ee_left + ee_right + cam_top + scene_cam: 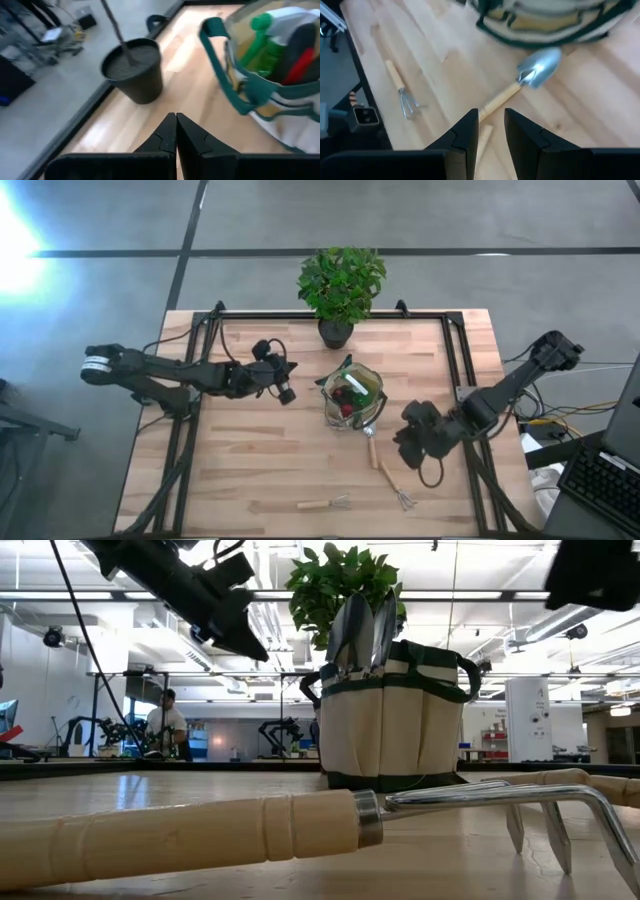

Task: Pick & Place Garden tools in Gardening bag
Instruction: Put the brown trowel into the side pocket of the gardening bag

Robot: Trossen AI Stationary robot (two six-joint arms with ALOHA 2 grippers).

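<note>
Garden tools are split: nearest the front edge of the tabletop [250, 470] a small rake [325, 504] and a second rake [396, 488] are seen lying flat, then a trowel [372, 446] with its blade just beside the gardening bag [352, 397]. Green spray bottle [265, 47] and red item [300, 62] are held inside the bag. Right gripper [491, 131] is poised above the trowel handle, fingers parted, nothing held. Left gripper [176, 134] is held beside the bag, fingers closed and empty. Potted plant [340, 290] is placed farthest back.
</note>
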